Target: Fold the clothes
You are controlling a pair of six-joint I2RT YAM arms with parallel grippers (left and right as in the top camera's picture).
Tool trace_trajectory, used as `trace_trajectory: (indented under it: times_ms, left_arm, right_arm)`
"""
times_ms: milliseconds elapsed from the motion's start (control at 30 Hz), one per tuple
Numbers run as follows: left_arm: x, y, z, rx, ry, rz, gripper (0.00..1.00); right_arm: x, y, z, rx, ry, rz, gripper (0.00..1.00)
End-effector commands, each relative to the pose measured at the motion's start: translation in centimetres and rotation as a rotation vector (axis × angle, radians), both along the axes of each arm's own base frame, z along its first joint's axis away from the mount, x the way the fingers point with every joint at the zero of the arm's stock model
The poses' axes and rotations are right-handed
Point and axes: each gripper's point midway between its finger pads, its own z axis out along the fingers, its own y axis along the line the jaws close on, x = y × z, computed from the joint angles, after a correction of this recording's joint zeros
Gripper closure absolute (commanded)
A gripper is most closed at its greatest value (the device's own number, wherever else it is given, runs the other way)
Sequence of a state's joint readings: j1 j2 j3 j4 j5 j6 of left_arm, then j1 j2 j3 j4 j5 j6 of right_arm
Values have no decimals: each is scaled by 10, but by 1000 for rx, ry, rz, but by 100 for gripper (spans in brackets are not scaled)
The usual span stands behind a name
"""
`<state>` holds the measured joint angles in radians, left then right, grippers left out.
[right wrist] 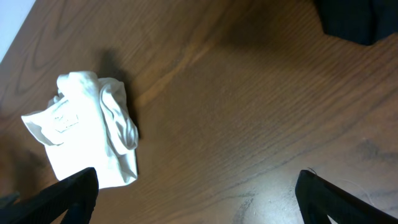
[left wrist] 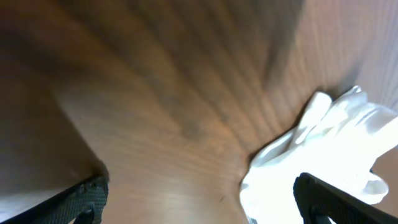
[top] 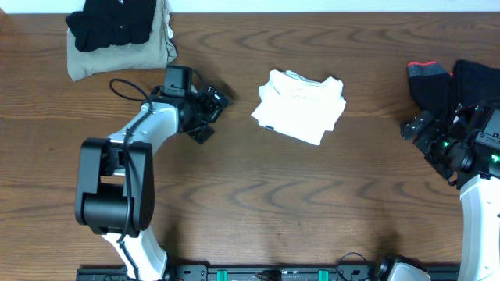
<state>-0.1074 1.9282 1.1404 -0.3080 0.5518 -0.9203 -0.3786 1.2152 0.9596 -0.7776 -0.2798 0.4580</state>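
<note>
Standing wide apart, the jaws of the left gripper (top: 213, 117) hold nothing; from its own wrist camera I see the two dark fingertips (left wrist: 84, 196) at the bottom corners with bare wood between them. It hovers left of centre over the wooden table (top: 312, 203) and points toward the white shirt (top: 301, 105), which lies a little way to its right, not touching it. The shirt is folded into a compact, slightly rumpled packet near the middle of the table, toward the far edge. In the left wrist view the shirt (left wrist: 336, 149) shows bright and blurred at the right, just beyond one fingertip.

The right gripper (top: 427, 144) is spread just as wide and is also empty, well above the table at the right side. Its wrist camera shows the shirt (right wrist: 87, 130) ahead on the left, with the collar and a label turned up and clear wood in front of the fingers (right wrist: 71, 193).

Just behind that gripper, a heap of black clothes (top: 457, 82) with a red-trimmed edge sits at the right edge of the table. At the far left corner, well apart from everything else, a black garment (top: 109, 23) rests on top of a folded khaki garment (top: 117, 61).
</note>
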Motion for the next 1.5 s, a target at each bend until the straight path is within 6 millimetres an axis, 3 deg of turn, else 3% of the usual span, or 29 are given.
trace_trajectory:
  times_ms: [0,267,567,1467]
  left_arm:
    - [-30,14,-31,1,103,-47,2]
    - [-44,-23,-24,-64,107,-153,2]
    - [-45,-100,-17,-53,-27,-299,2]
    - [-50,-107,-15,-20,-46,-329,2]
  right_arm:
    - [1,-4,3,-11,-7,-4,1]
    - [1,-4,3,-11,-6,-4,1]
    - [1,-4,3,-11,-6,-4,2]
    - [1,-4,3,-11,-7,-4,1]
